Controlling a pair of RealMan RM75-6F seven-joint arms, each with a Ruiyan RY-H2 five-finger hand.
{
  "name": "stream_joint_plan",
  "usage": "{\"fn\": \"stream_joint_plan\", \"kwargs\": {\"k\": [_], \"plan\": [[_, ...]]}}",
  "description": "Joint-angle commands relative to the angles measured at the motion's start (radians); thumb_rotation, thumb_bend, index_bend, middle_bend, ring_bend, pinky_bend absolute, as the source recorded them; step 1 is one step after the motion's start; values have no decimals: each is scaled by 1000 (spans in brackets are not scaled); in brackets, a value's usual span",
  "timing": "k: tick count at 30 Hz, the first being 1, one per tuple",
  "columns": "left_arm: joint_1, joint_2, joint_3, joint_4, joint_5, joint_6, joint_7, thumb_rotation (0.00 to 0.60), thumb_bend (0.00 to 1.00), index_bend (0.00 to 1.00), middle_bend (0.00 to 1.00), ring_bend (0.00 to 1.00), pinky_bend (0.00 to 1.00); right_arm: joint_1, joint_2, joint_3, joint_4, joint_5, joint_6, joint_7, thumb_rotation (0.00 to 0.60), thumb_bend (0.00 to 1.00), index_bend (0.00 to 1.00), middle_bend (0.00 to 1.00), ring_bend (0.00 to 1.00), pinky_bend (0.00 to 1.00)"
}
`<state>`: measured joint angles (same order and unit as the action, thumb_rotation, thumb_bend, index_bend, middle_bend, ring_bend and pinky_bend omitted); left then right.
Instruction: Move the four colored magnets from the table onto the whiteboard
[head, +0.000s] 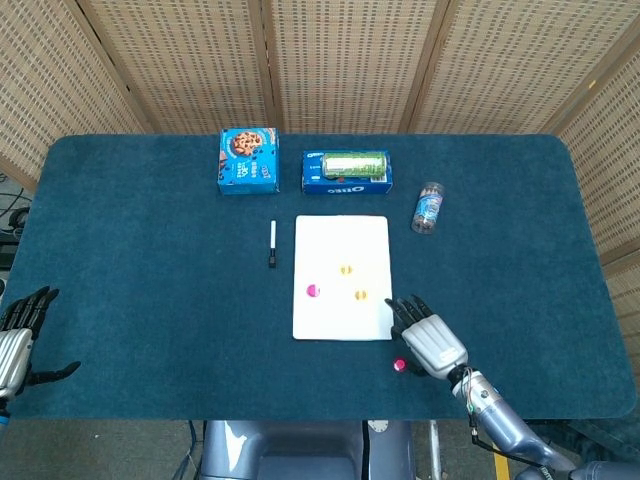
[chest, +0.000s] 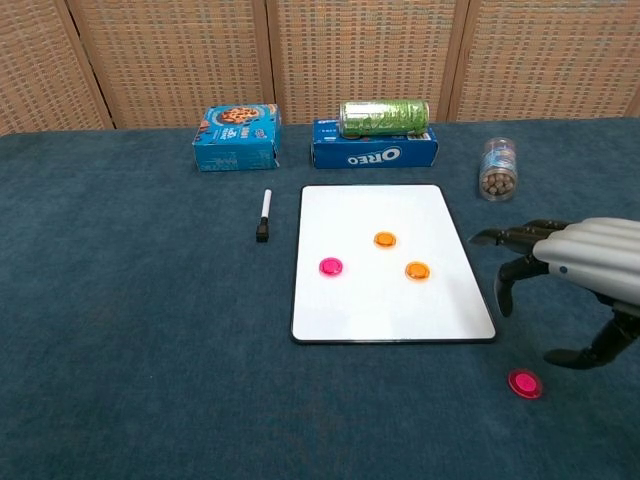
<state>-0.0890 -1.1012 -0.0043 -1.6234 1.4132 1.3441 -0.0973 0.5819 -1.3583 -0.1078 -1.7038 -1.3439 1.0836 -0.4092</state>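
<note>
The whiteboard (head: 340, 235) (chest: 372, 305) lies flat at the table's middle. On it sit two orange magnets (head: 346, 270) (head: 361, 295) (chest: 385, 240) (chest: 417, 270) and one pink magnet (head: 313, 291) (chest: 331, 267). A second pink magnet (head: 400, 365) (chest: 524, 383) lies on the cloth off the board's near right corner. My right hand (head: 428, 336) (chest: 580, 270) hovers just right of that magnet, fingers spread, holding nothing. My left hand (head: 20, 330) hovers above the table's near left edge, fingers apart and empty.
A black marker (head: 272, 243) (chest: 264, 215) lies left of the board. Behind it stand a blue cookie box (head: 247, 159) (chest: 238, 137), an Oreo box (chest: 372, 154) with a green can (head: 352, 164) (chest: 384, 116) on top, and a small jar (head: 428, 208) (chest: 497, 170).
</note>
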Motion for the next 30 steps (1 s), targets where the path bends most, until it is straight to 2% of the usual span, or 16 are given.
{"fn": "stream_joint_plan", "kwargs": {"k": [1, 15, 30], "plan": [[0, -1, 0, -1, -2, -1, 3, 600, 0, 0, 0, 0, 0, -14, -18, -3, 20, -17, 1, 8, 600, 311, 390, 0, 0, 12], [-4, -5, -1, -4, -8, -7, 19, 600, 0, 0, 0, 0, 0, -55, -66, -4, 95, -46, -17, 32, 600, 311, 391, 0, 0, 12], [-4, -7, -1, -7, -10, -6, 31, 600, 0, 0, 0, 0, 0, -78, -97, 11, 123, -63, -33, 23, 600, 311, 391, 0, 0, 12]]}}
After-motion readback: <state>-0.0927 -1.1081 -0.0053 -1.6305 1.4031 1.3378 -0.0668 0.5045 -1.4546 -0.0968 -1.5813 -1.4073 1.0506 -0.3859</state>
